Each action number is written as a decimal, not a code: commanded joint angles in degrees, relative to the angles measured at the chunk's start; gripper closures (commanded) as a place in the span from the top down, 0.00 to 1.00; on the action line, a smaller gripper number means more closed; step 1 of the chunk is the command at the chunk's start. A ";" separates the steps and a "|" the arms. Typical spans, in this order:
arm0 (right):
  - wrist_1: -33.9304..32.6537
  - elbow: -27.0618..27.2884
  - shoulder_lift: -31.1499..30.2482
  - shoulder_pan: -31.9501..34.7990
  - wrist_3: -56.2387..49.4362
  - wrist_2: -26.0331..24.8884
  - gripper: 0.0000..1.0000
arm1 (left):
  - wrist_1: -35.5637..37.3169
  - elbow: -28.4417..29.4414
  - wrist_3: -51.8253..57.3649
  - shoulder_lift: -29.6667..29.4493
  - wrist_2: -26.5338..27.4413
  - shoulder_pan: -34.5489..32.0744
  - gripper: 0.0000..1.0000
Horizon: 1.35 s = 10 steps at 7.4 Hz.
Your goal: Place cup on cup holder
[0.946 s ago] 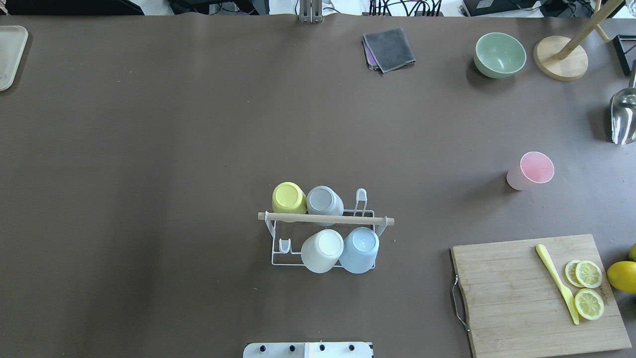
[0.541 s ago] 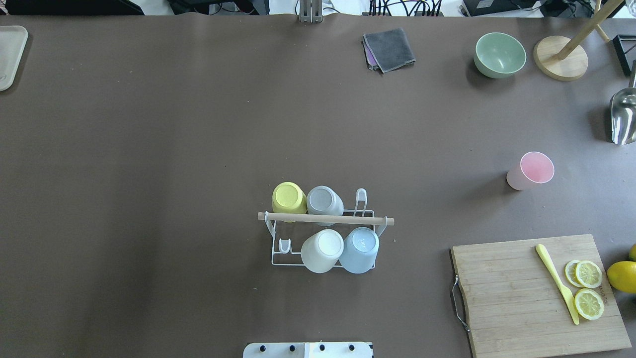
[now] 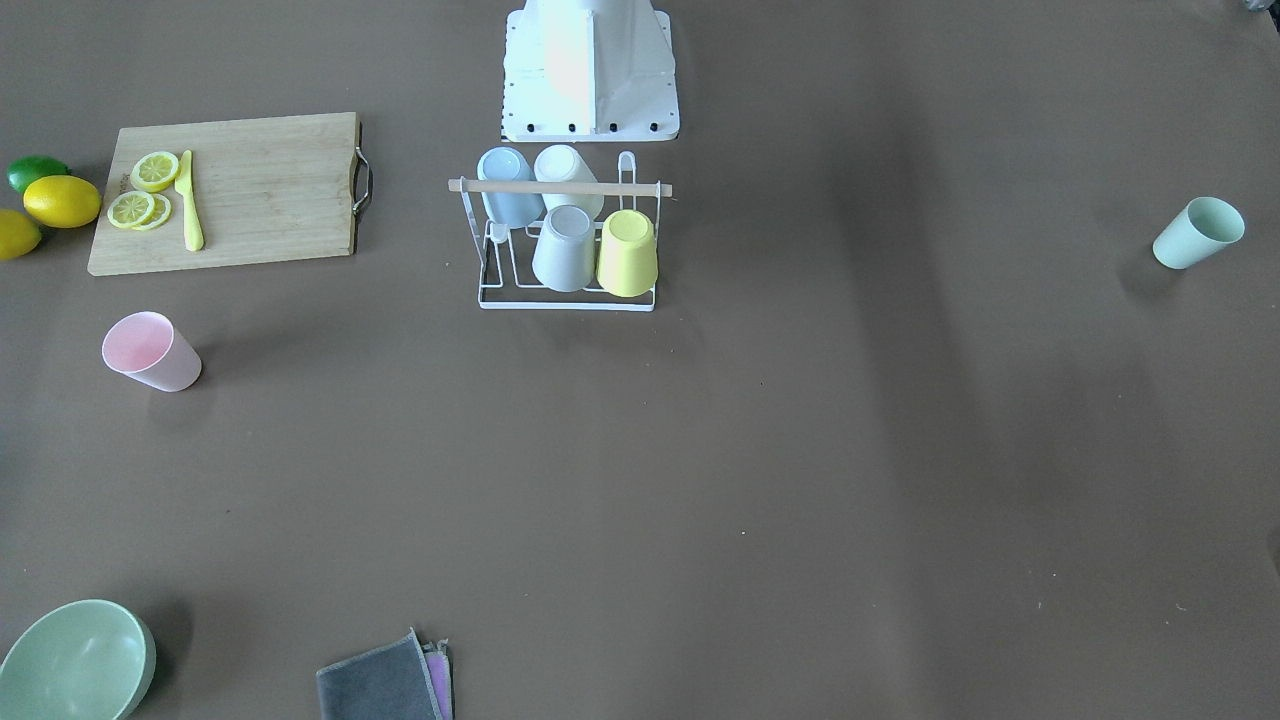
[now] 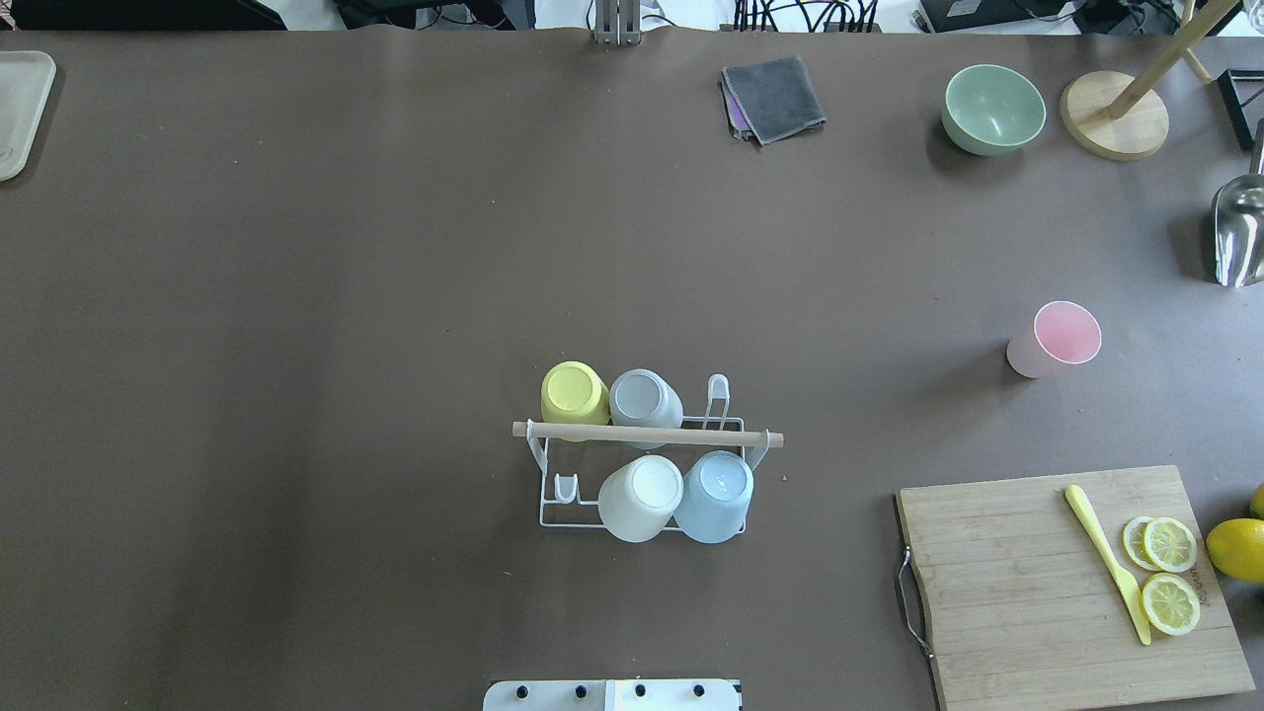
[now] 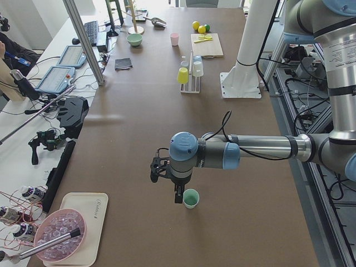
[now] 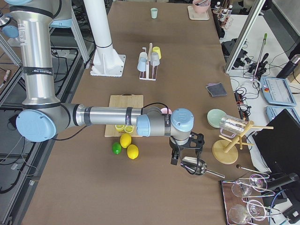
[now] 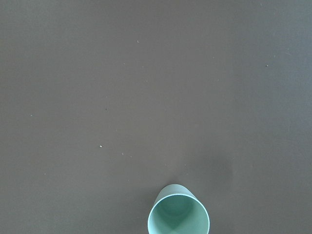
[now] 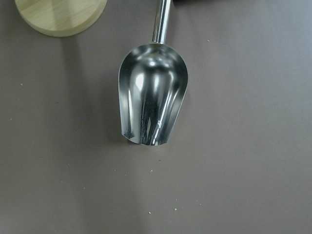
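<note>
Exterior left: left pincer (image 5: pixel 178 198) high above table, upright mint cup (image 5: pixel 191 198) below, grip cannot tell; cup holder (image 5: pixel 191 88) well beyond; right pincer (image 6: pixel 181 158) over metal scoop (image 6: pixel 195 166), grip cannot tell.

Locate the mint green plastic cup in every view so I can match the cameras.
Exterior front-facing: mint green plastic cup at far right, upper part.
Overhead exterior: not in it.
Exterior left: bottom centre.
Exterior right: top centre.
Left wrist-mounted: bottom edge, centre.
Right wrist-mounted: not in it.
Landmark: white wire cup holder with wooden rod, in all four exterior views.
</note>
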 commanded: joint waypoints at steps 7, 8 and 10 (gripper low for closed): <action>0.21 0.08 -0.88 0.00 0.08 -0.95 1.00 | -1.88 -0.36 0.53 -1.85 0.20 5.53 0.99; 0.29 0.43 -0.62 0.00 -0.01 -1.12 1.00 | -4.24 -0.45 2.97 -1.76 0.12 5.62 0.99; 1.52 0.70 -0.18 -0.35 -0.27 -3.13 1.00 | -4.53 -1.41 3.26 -3.34 0.81 10.69 0.99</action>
